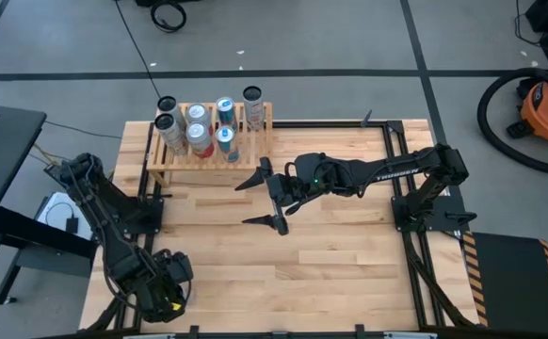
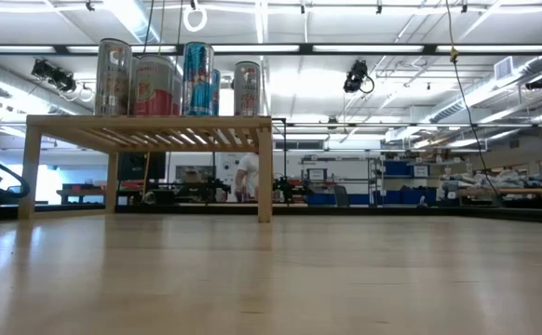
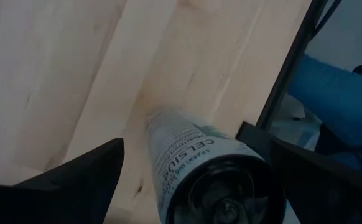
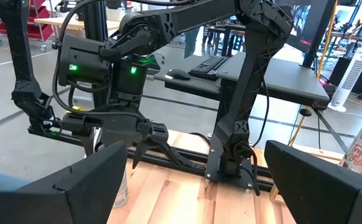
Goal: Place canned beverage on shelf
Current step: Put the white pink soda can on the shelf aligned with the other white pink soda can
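Pale slatted wood shelf (image 1: 208, 151) carries upright cylindrical metal cans (image 1: 197, 127)

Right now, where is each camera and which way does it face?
High view: overhead, straight down; left arm, right arm, pale slatted wooden shelf.
Low view: tabletop height, level towards shelf; no arm.
Left wrist: down at white cylindrical can between left gripper's fingers.
Right wrist: across towards left arm; right gripper's fingers.
High and low share the shelf.

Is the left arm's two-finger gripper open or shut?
Open: the left gripper shows dark fingers spread either side of a white can, not gripping.
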You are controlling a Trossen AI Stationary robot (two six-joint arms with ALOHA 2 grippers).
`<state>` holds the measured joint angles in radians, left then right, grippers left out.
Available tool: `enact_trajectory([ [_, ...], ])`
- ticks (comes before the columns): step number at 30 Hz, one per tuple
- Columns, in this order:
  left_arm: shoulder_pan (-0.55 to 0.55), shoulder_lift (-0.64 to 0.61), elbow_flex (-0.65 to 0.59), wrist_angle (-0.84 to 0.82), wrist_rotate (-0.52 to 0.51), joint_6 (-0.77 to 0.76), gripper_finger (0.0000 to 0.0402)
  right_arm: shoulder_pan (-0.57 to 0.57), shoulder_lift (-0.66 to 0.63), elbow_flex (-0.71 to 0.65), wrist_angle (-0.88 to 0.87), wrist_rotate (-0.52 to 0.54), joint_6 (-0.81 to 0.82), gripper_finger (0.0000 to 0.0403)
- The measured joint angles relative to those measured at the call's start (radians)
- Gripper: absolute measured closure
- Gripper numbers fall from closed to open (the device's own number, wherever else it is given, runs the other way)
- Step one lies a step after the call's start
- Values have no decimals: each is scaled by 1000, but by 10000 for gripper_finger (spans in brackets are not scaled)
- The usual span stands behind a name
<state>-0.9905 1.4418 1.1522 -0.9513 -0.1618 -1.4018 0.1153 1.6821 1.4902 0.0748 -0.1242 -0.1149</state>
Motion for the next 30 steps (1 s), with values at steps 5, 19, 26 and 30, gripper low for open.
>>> enact_trajectory([
  [5,5,0,0,10,-1,6,1,0,0,0,0,0,0,12],
  [19,5,0,0,-11,46,-54,1,0,0,0,0,0,0,12],
  [26,-2,30,-1,-12,96,-78,2,0,0,0,-1,0,0,12],
  [30,-2,32,-1,-18,96,-56,2,0,0,0,0,0,0,12],
])
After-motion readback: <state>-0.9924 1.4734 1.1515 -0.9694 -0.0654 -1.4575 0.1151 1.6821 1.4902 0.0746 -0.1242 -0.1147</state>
